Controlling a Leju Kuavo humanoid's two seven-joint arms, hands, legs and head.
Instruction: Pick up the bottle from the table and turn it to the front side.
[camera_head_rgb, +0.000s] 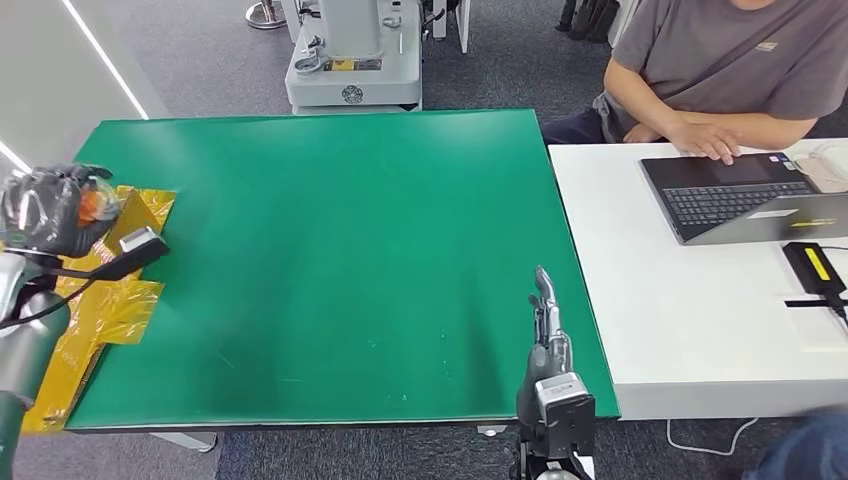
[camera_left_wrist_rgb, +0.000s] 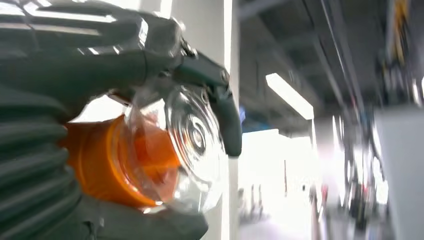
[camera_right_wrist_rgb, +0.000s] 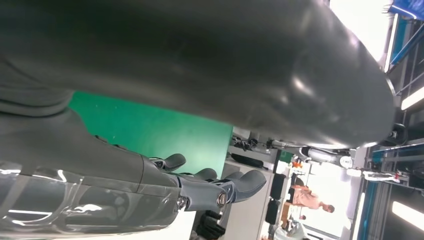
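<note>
Bottle (camera_left_wrist_rgb: 170, 150) already off the worktop (camera_head_rgb: 340, 250) – held in the left hand (camera_head_rgb: 55, 210), raised at the far left edge, above some yellow sheets (camera_head_rgb: 110, 300). Dark fingers (camera_left_wrist_rgb: 220, 110) wrapped around the clear body; in the left wrist view the round clear end points toward the camera, with an orange part behind it deeper in the palm, so the long axis seems to run along the palm toward the wrist. No label or brand readable on it – too blurred and too hidden. Right hand (camera_head_rgb: 548, 330) raised near the front right edge of the worktop, fingers straight and apart, holding nothing, well apart from the bottle. Left hand clearly the working one; turning probably a matter of wrist rotation. No readable writing on the laptop (camera_head_rgb: 745, 195) beside the person (camera_head_rgb: 720, 70).
</note>
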